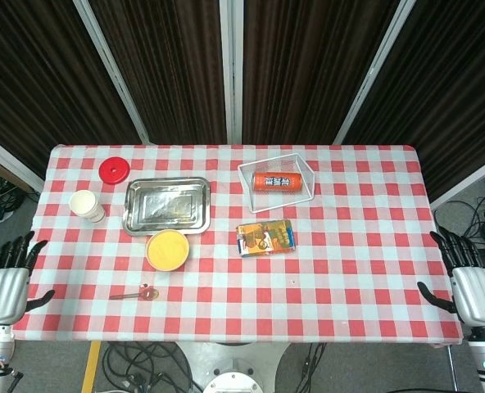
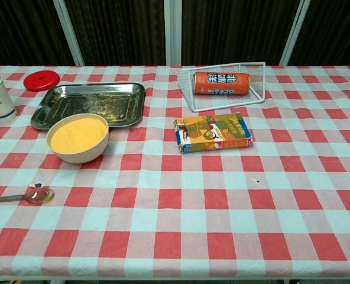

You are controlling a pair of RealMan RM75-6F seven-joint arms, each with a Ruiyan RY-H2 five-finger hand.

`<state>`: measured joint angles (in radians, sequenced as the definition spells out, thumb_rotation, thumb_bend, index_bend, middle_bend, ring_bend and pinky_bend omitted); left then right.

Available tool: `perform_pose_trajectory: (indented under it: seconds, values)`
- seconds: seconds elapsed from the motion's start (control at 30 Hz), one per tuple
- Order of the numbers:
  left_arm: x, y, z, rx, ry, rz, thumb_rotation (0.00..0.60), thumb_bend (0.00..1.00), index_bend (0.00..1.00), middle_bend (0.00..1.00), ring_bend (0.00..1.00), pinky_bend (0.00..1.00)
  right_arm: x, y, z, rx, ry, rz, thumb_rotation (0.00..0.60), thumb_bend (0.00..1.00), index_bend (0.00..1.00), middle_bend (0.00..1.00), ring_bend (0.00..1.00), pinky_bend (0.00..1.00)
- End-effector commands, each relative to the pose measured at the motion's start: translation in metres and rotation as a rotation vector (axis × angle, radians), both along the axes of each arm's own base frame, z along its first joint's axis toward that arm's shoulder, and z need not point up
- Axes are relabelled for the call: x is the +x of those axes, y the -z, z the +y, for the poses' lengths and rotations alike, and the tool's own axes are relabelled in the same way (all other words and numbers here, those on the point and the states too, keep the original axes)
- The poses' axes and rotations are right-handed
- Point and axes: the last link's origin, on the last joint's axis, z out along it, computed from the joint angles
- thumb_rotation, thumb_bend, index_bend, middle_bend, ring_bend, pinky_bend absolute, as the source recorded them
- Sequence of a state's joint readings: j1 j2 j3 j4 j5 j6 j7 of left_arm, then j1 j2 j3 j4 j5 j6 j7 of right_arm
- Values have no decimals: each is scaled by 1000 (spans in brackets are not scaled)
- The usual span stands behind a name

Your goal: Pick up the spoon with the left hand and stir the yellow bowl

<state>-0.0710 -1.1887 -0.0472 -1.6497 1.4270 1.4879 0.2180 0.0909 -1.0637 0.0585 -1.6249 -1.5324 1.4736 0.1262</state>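
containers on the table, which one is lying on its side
The orange can inside the white wire basket. The white cup and yellow bowl both stand upright.

Bystanders on the checked table [image 1: 349,270]
Far-left: red lid [image 1: 113,170], paper cup [image 1: 86,205], steel tray [image 1: 167,205]. Mid-table: wire basket [image 1: 277,184] holding an orange can [image 1: 276,181], snack box [image 1: 266,238] nearer.

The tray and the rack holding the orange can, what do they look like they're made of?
The tray looks like bare stainless steel: grey, with dull reflections and a rolled rim. The rack appears to be thin metal wire coated white, open enough that the can shows through. The coating could be paint or plastic.
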Motion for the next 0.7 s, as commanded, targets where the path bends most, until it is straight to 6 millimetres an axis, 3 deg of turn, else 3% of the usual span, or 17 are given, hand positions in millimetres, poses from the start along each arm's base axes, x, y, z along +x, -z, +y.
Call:
perform_pose_trajectory:
  seconds: [0.03, 0.6, 0.7]
  values:
    - [0, 0, 0, -2, 0, -1, 600, 77, 191, 119, 68, 96, 0, 0, 0, 1, 0, 0, 600, 198, 0, 0, 0, 0]
    - [2, 2, 8, -30, 9, -12, 600, 76, 204, 120, 70, 97, 0, -6, -1, -28, -11, 4, 600, 197, 0, 0, 0, 0]
    - [4, 4, 17, -28, 25, -16, 600, 75, 244, 217, 137, 123, 1, -9, -3, -40, -18, 8, 600, 198, 0, 0, 0, 0]
